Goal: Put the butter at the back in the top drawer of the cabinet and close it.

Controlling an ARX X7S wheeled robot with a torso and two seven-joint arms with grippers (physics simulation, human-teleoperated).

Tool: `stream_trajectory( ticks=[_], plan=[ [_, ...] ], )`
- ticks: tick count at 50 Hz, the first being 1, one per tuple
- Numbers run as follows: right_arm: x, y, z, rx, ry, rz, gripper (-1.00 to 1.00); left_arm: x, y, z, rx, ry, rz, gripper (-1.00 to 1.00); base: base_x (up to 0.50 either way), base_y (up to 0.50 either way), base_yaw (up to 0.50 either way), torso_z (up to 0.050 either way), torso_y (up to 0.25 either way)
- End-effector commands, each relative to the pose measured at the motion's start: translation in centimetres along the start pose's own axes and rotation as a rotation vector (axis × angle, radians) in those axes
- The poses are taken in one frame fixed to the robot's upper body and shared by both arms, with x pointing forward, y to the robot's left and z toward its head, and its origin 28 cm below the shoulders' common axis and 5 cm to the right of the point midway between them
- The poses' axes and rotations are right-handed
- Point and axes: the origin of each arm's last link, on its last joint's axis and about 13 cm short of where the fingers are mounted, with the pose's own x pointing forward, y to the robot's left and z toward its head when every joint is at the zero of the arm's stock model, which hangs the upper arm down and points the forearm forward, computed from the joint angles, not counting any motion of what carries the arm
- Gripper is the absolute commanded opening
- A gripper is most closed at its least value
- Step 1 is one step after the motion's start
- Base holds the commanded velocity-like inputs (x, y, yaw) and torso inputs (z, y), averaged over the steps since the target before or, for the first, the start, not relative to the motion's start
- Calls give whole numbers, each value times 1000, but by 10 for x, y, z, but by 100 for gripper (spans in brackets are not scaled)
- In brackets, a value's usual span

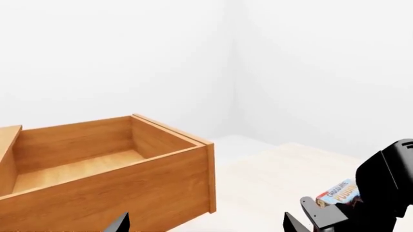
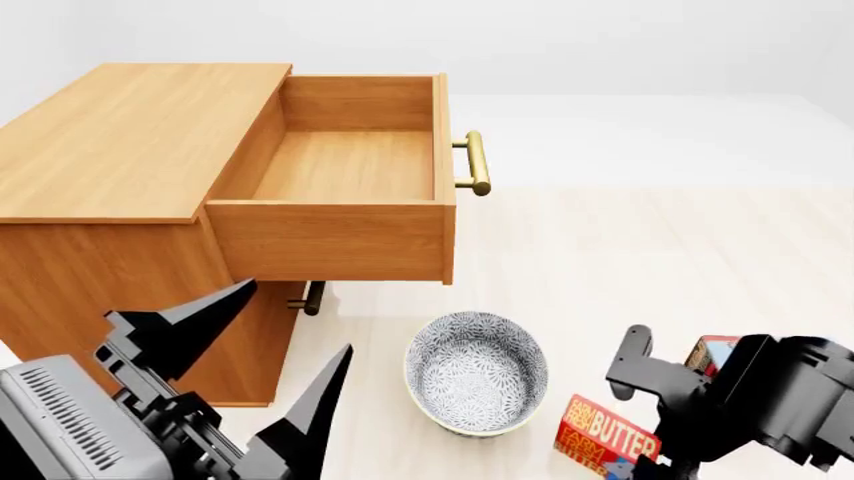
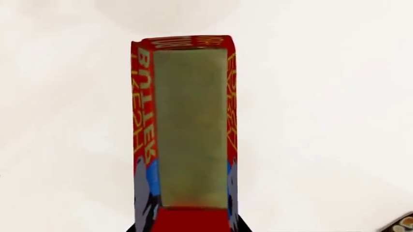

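The butter (image 2: pixel 603 432), a small red, yellow and blue box, is at the lower right of the head view, and my right gripper (image 2: pixel 630 415) is shut on it. In the right wrist view the butter (image 3: pixel 188 125) runs lengthwise between the fingers (image 3: pixel 146 193) over the pale floor. The cabinet (image 2: pixel 120 140) stands at the left with its top drawer (image 2: pixel 340 165) pulled fully out and nothing inside; the brass handle (image 2: pixel 475 162) faces right. The left wrist view shows the same drawer (image 1: pixel 96 164). My left gripper (image 2: pixel 267 360) is open, low in front of the cabinet.
A patterned bowl (image 2: pixel 477 372) sits on the floor between the two grippers, below the open drawer's front. The chocolate pudding box (image 1: pixel 339 192) lies behind the right arm (image 1: pixel 387 183). A lower drawer's handle (image 2: pixel 310 298) shows under the open drawer.
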Motion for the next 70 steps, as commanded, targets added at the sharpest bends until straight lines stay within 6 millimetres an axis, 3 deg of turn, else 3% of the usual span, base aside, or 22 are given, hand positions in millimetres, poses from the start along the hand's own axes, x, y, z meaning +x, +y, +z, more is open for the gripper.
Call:
stream_trajectory(
  ticks=[1, 12, 38, 53, 70],
  plan=[
    [1, -2, 8, -18, -43, -57, -100, 0, 1, -2, -1, 3, 2, 100, 0, 3, 3, 0, 0],
    [-18, 5, 7, -36, -35, -92, -100, 0, 1, -1, 3, 5, 2, 100, 2, 0, 1, 0, 0],
    [-90, 36, 9, -128, -3, -202, -100, 0, 3, 5, 11, 9, -10, 100, 0, 0, 0, 0, 0],
    [-135, 55, 15, -176, 12, -273, -100, 22, 25, 16, 87, 114, -211, 100, 0, 0, 0, 0, 1],
    [-161, 74, 26, -250, 33, -304, -100, 49, 40, 33, 192, 274, -371, 100, 0, 0, 0, 0, 1]
  ],
)
